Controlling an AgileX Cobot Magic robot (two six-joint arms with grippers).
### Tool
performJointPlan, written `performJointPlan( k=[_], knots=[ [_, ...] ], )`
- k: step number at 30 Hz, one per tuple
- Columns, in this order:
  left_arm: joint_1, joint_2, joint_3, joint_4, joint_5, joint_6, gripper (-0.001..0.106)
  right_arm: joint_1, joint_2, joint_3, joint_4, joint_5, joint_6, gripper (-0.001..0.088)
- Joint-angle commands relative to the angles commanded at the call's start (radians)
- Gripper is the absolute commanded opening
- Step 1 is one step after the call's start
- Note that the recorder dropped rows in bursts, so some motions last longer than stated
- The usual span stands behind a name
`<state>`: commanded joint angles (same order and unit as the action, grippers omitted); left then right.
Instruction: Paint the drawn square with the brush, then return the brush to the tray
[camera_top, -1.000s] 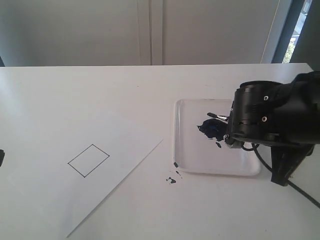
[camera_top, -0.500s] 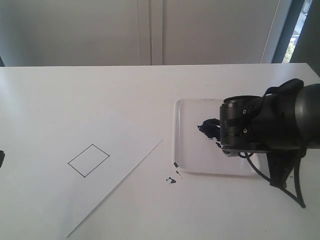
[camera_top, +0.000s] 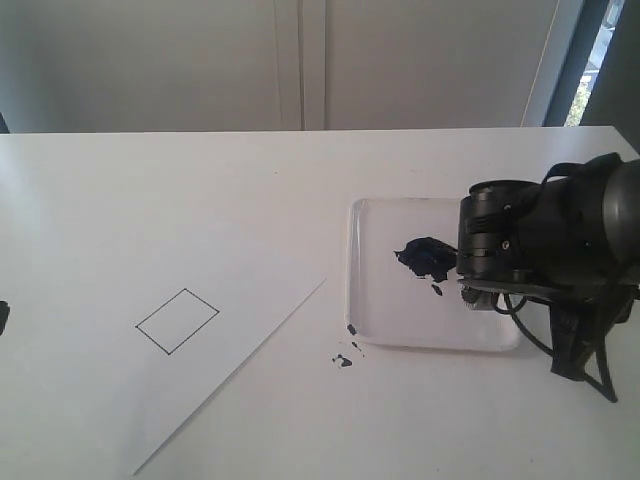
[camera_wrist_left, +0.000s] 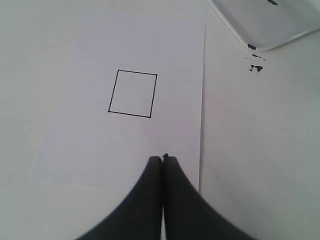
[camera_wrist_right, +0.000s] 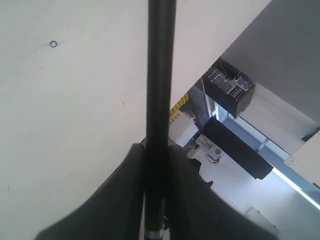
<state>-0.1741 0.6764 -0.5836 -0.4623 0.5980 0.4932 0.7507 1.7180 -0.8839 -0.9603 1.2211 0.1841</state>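
Clear plastic: the tray (camera_top: 388, 312) lies flat toward the table's (camera_top: 150, 180) right edge, w/ a blue-black paint blob (camera_top: 425, 257) in its middle and a couple of small specks just beside the blob. The right arm (camera_top: 540, 250) hangs over the tray's right part and covers that side of the rim; in the exterior view its bulk hides the fingers. The right wrist view shows the right gripper (camera_wrist_right: 157, 165) clenched on the brush (camera_wrist_right: 161, 75), black handle running straight out between the two fingers, so the brush is up at the tray end of the table, in the gripper and not on the paper. Bristles can't be made out. A white paper sheet (camera_top: 200, 400) sits toward the table's front-left corner, one corner pointing at the tray but apart from it. The drawn square (camera_top: 177, 320) is on that sheet, thin black outline, tilted, inside blank, well apart from the tray. A few dark paint splatters (camera_top: 342, 360) mark the bare table between the paper's corner and the tray's near-left corner. The left gripper (camera_wrist_left: 163, 159) is pressed shut w/ nothing between its fingers, over the paper's edge, the square just ahead of its tips; the tray corner and splatters show off to one side in that wrist view.
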Motion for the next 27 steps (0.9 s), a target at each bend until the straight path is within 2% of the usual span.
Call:
performJointPlan(
  k=[7,11,15,19,23,27],
  knots=[
    [0.000,0.000,0.000,0.000,0.000,0.000,0.000,0.000,-0.034,0.000,0.001,0.000,0.002,0.0000],
    [0.000,0.000,0.000,0.000,0.002,0.000,0.000,0.000,-0.120,-0.002,0.004,0.000,0.024,0.0000],
    [0.000,0.000,0.000,0.000,0.002,0.000,0.000,0.000,-0.201,-0.002,0.110,0.000,-0.035,0.0000],
    [0.000,0.023,0.000,0.013,-0.001,0.000,0.000,0.011,-0.238,-0.002,0.163,0.000,-0.043,0.0000],
    [0.000,0.072,0.000,0.021,-0.025,0.000,0.000,0.067,-0.262,-0.002,0.202,0.000,-0.097,0.0000],
    [0.000,0.116,0.000,0.021,-0.065,0.000,0.000,0.154,-0.262,-0.004,0.202,0.000,-0.119,0.0000]
  ],
)
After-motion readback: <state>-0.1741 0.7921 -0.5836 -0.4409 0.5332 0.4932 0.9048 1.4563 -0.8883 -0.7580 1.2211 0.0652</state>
